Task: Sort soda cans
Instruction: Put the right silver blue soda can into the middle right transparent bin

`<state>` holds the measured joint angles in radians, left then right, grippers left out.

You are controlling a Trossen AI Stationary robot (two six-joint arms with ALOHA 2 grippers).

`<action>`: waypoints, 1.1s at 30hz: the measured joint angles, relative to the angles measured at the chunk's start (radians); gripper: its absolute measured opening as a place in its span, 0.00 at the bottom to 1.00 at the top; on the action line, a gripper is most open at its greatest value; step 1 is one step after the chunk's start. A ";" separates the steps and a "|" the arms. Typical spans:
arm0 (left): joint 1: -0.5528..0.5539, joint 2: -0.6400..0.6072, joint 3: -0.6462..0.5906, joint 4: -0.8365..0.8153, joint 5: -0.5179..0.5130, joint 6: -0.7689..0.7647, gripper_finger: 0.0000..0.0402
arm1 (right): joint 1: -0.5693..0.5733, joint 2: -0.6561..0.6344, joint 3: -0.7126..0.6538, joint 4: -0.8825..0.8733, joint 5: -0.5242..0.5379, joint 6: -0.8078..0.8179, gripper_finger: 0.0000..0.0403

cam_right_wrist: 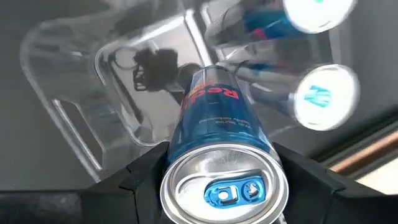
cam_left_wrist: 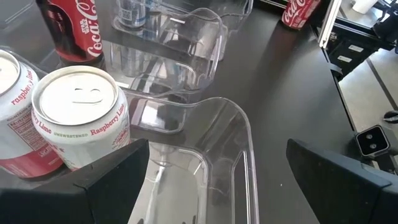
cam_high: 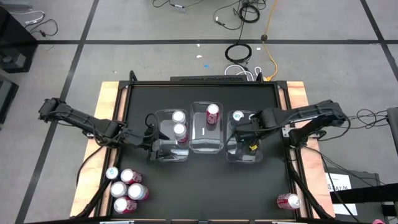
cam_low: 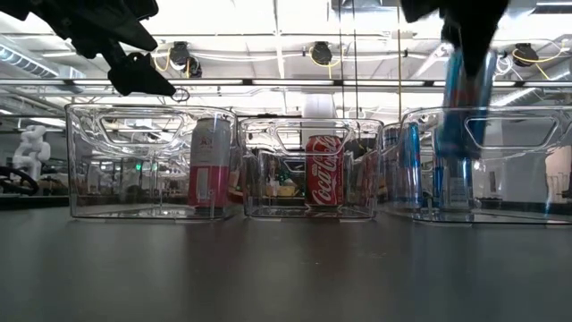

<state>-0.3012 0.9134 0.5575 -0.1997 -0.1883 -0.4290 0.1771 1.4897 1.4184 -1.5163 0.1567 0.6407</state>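
Black tabletop: right end effector (cam_right_wrist: 217,163) grips a Red Bull can (cam_right_wrist: 214,124).

Both grippers over the outer bins
Left gripper (cam_high: 151,138) above left bin (cam_high: 163,154); right gripper (cam_high: 244,132) above right bin (cam_high: 244,157).

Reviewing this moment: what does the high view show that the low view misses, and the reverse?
Only the high view shows the loose cans still on the table: a cluster at the near left corner and one red can standing near the right corner. It also shows the left gripper open over the left bin.

Only the low view shows the labels: a Coca-Cola can in the middle bin and the blue can hanging in the right gripper above the right bin.

Both show three clear bins in a row with cans inside.
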 joint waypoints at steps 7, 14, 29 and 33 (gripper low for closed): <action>0.000 0.000 0.000 -0.001 0.000 0.000 0.96 | -0.085 -0.039 -0.200 0.155 -0.064 -0.068 0.58; 0.000 0.000 0.000 -0.001 -0.020 0.000 0.96 | -0.192 -0.045 -0.287 0.169 -0.126 -0.151 0.58; 0.000 0.000 0.000 0.000 -0.039 0.000 0.96 | -0.267 -0.046 -0.292 0.243 -0.137 -0.203 0.63; 0.000 0.000 0.000 0.000 -0.050 0.000 0.96 | -0.268 -0.046 -0.292 0.249 -0.133 -0.208 0.65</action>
<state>-0.3012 0.9134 0.5575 -0.2001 -0.2381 -0.4290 -0.0914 1.4437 1.1265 -1.2675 0.0234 0.4326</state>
